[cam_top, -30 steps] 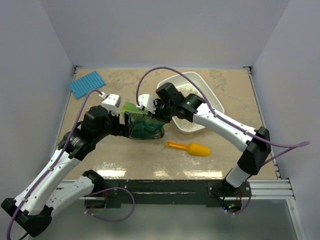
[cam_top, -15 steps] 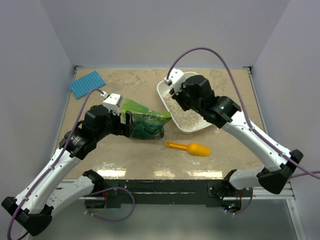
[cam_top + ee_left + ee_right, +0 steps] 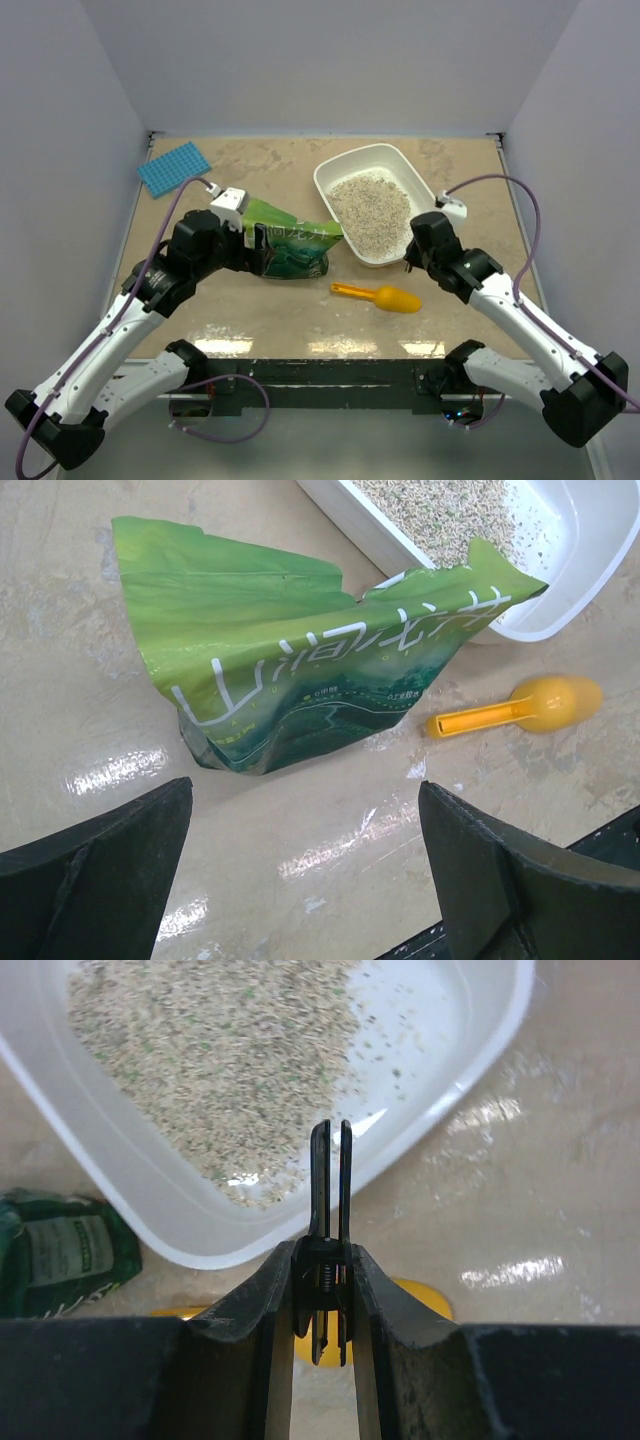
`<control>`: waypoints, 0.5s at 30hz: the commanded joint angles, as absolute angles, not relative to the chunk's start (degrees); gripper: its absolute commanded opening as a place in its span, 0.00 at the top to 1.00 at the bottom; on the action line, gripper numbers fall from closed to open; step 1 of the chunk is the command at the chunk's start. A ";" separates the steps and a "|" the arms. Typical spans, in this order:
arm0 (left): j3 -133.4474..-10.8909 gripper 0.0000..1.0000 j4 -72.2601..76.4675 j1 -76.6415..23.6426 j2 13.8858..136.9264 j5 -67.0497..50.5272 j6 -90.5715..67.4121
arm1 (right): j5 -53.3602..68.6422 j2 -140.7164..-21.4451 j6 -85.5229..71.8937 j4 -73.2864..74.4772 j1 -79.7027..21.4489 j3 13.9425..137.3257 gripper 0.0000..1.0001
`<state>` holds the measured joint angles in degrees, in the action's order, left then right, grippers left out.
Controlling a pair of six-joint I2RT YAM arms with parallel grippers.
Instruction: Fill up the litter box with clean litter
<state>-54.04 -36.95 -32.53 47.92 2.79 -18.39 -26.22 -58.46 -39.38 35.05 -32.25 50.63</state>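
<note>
We take the litter box (image 3: 398, 163) as our mark. It lies slantwise, its long axis running from its far end toward its near right corner. The clean litter (image 3: 368, 208) sits inside it as a loose heap over the middle and left side, and the far right corner shows bare white. Our right pincer (image 3: 330, 1128) hangs just off the box's near right corner, fingers pressed together on nothing and pointing across the near rim toward the heap. Our left pincer (image 3: 305, 785) is to the box's left, its fingers spread wide and clear of the green bag (image 3: 290, 670). The bag stands between that pincer and the box, its torn top reaching the box's left rim; whether it touches we cannot tell. The yellow scoop (image 3: 385, 297) lies just off the box's near side, handle leftward, bowl rightward. We judge the pour mostly done. If levelling comes next, the right arm is nearer to both scoop and heap, and would have to part its fingers first.
</note>
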 commanded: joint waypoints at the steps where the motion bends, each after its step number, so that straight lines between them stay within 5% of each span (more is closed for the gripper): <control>1: -53.17 0.00 -34.63 -32.43 48.43 1.06 -18.11 | -34.79 -52.48 -60.69 35.58 -31.29 46.06 1.00; 10: -53.44 0.00 -34.19 -32.43 48.78 -2.02 -17.75 | -38.23 -50.44 -75.84 42.89 -29.19 37.27 1.00; 15: -52.91 0.00 -33.66 -32.43 50.09 -2.90 -17.23 | -35.95 -54.40 -75.33 37.27 -18.93 34.28 1.00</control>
